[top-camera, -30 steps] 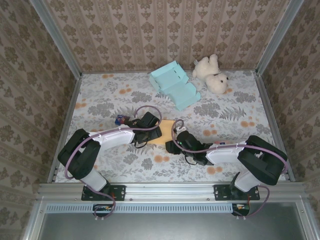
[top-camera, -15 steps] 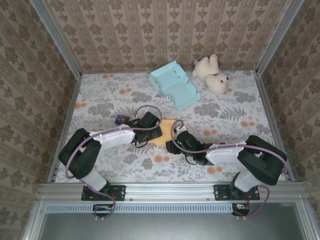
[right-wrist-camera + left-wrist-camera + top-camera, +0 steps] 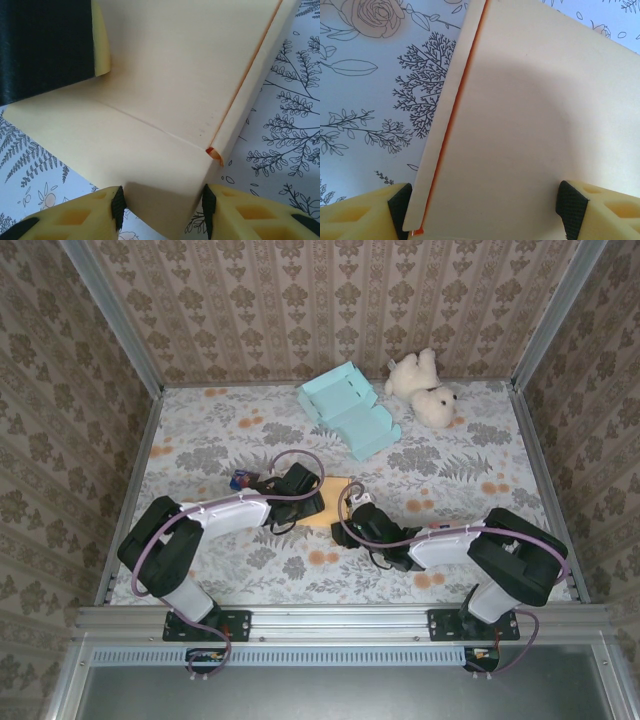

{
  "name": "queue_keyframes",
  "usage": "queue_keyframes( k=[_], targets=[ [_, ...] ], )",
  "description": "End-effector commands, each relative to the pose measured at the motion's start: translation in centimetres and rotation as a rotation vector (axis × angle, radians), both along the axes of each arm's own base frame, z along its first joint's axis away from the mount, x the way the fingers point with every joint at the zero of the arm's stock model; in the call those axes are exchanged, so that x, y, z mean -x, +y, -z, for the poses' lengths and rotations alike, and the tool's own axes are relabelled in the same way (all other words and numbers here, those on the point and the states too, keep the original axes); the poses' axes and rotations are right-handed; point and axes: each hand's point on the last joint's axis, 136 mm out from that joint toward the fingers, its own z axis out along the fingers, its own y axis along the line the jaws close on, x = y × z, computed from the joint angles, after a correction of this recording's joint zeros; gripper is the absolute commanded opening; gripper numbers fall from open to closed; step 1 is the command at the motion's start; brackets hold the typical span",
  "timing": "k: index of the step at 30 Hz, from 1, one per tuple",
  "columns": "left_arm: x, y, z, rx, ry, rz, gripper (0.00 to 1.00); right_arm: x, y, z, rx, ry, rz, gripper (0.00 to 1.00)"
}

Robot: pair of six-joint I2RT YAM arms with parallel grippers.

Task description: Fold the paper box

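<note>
The box (image 3: 333, 502), a flat cream sheet with orange showing in its creases, is lying on the table (image 3: 220, 440) between the two sets of jaws, which are facing each other across it. The left arm (image 3: 225, 510) is reaching in from one side and the right arm (image 3: 440, 540) from the other, both low over the sheet.

The left jaws are standing open, wide apart, with the box (image 3: 520, 125) spreading out ahead of them and beneath them. A narrow flap (image 3: 445, 115) is lying folded along the sheet's left edge. Its near end is sitting just inside the left pad (image 3: 400, 200), touching it or nearly so. The main panel is running on under and past the right pad, so these jaws are not clamping across it.

The right jaws are standing about half apart, and a corner of the box (image 3: 165, 190) is pointing into the gap, filling it from one pad (image 3: 118, 205) to the other. Just ahead of these jaws a crease is crossing the sheet, and the near panel is bending away from the far one. Whether the pads are squeezing the corner or only flanking it, I cannot tell.

Beyond both sets of jaws, by the back wall, a teal box (image 3: 350, 410) is sitting with a bear (image 3: 425, 388) just beside it, only the bear well apart from the cream sheet.
</note>
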Motion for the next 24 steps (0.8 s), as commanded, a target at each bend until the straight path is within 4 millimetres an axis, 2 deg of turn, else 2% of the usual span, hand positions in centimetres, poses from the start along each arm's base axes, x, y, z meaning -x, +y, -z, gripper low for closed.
queue_keyframes(
  k=[1,14,24],
  targets=[
    [7.02,6.95,6.75,-0.309,0.301,0.052,0.76,-0.42,-0.86,0.68,0.062,-0.014,0.032,0.48],
    [7.16,7.07,6.93,-0.313,0.306,0.051,0.76,-0.65,-1.23,1.19,0.095,-0.045,0.031,0.48],
    [7.07,6.96,6.85,-0.311,0.304,0.053,0.76,-0.57,-1.33,0.84,0.105,-0.059,0.031,0.48]
  ],
)
